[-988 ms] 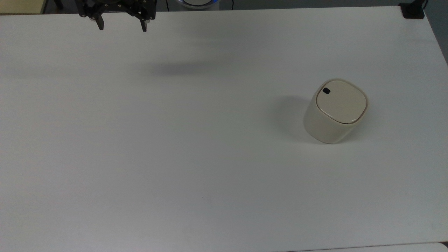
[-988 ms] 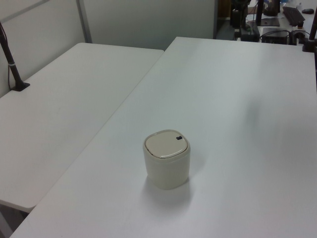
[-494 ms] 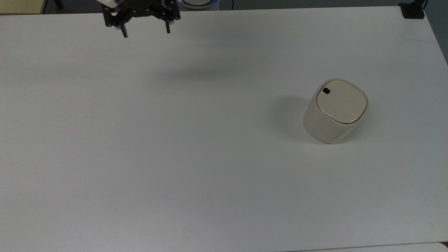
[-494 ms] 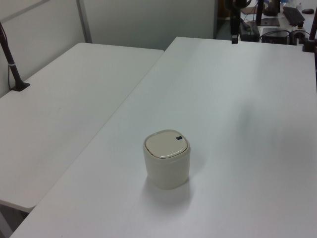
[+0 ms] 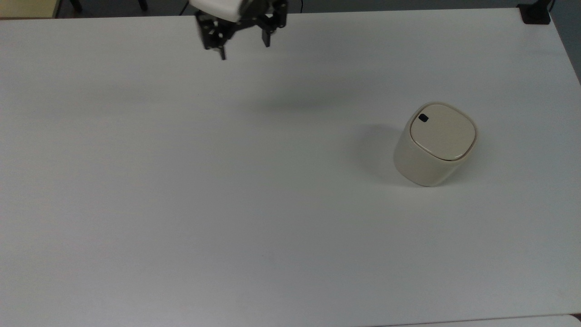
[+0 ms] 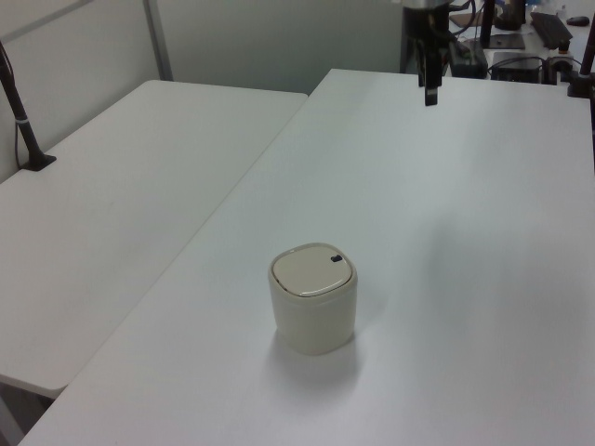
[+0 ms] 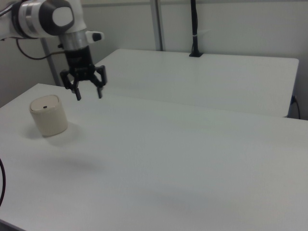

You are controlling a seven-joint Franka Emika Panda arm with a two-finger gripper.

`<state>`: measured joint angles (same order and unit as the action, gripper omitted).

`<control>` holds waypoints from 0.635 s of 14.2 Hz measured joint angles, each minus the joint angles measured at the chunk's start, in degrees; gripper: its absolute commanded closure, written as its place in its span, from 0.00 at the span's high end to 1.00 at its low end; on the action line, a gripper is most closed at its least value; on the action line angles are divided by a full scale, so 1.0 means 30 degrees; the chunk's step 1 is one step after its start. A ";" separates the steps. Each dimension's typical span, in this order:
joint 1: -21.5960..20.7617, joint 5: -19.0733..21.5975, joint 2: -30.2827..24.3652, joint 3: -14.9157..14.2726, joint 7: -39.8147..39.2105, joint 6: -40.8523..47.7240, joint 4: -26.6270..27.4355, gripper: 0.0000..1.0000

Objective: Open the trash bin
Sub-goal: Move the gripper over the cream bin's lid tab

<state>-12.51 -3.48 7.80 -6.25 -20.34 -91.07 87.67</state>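
1. The trash bin (image 5: 433, 147) is small, cream-beige, with a rounded-square body.
2. It stands upright at the top view's right.
3. Its flat lid (image 5: 443, 131) is closed.
4. A black button (image 5: 423, 118) sits at the lid's corner.

One trash bin (image 5: 435, 144), one gripper (image 5: 243, 51), and two white tables (image 6: 446, 232).

A lab or office workroom is showing here: plain white tables (image 6: 139, 186) are standing side by side against pale partition walls (image 6: 270, 37), a black clamped pole (image 7: 194, 29) is rising from one, and cables and electronic gear (image 6: 521, 37) are crowding the far bench.
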 measured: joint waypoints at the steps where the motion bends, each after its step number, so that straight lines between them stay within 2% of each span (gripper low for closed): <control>1: -0.0333 0.0113 0.0092 0.0165 -0.0269 0.0000 -0.0001 0.47; 4: -0.1545 0.0661 0.0397 0.0386 -0.0543 -0.0208 -0.0021 0.25; 7: -0.2767 0.0732 0.0658 0.0683 -0.0544 -0.1401 -0.0031 0.18; 9: -0.3236 0.0732 0.1093 0.1120 -0.0531 -0.2368 -0.0035 0.05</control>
<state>-22.22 -1.28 11.08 -2.88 -21.93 -98.18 87.56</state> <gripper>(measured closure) 0.780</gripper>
